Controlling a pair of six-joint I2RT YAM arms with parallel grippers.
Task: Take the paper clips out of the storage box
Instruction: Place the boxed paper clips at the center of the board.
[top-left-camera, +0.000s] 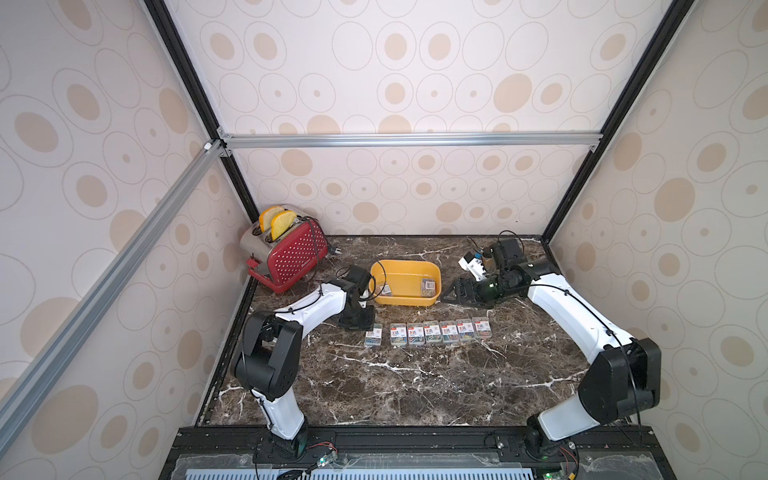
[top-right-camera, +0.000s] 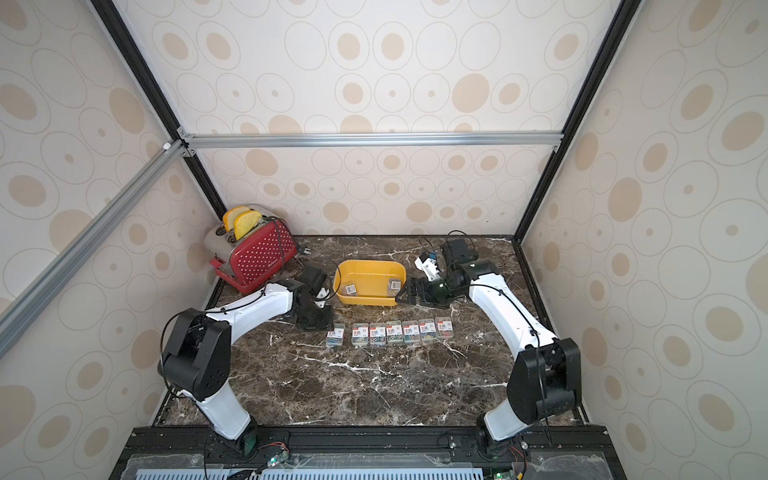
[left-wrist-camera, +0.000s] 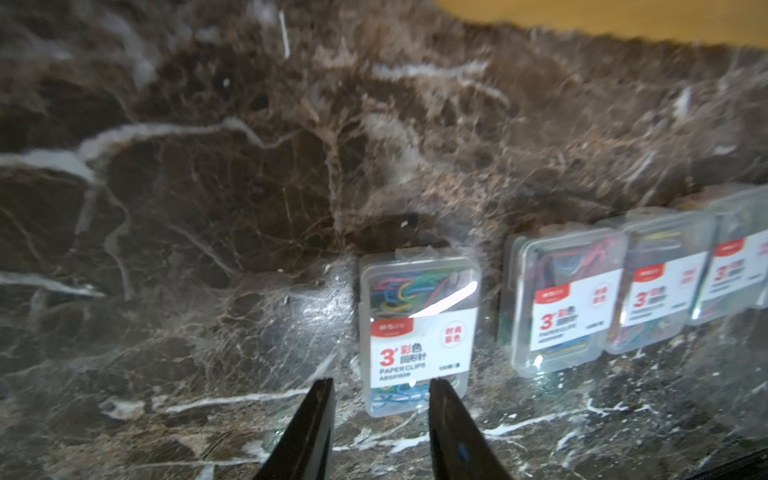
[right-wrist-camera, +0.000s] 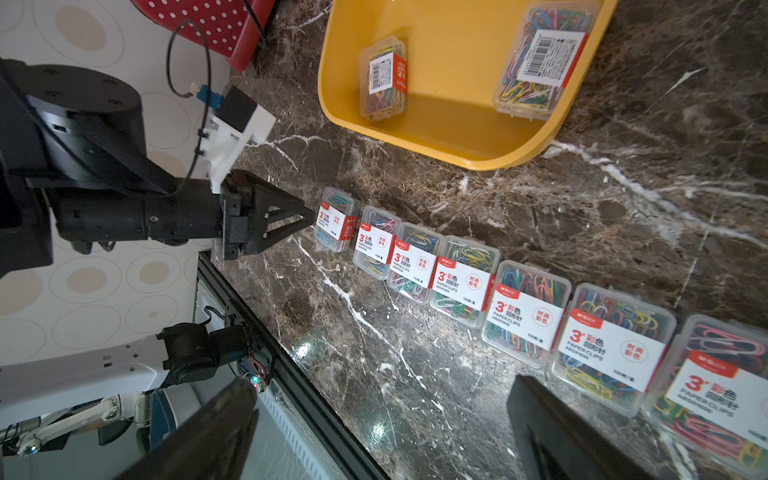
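Note:
The yellow storage box (top-left-camera: 405, 265) stands at the back middle of the marble table, and two clear boxes of paper clips (right-wrist-camera: 383, 79) (right-wrist-camera: 540, 62) lie inside it. Several more paper clip boxes (top-left-camera: 432, 332) lie in a row on the table in front of it. My left gripper (left-wrist-camera: 380, 386) hovers low at the row's left end, its jaws a little apart and empty. The leftmost clip box (left-wrist-camera: 417, 332) lies flat just beyond its tips. My right gripper (right-wrist-camera: 380, 380) stands wide open and empty beside the storage box's right end (top-left-camera: 451, 293).
A red dotted toaster (top-left-camera: 291, 253) with two bread slices stands in the back left corner. Patterned walls with a metal frame close in the table on three sides. Bare marble lies in front of the clip row.

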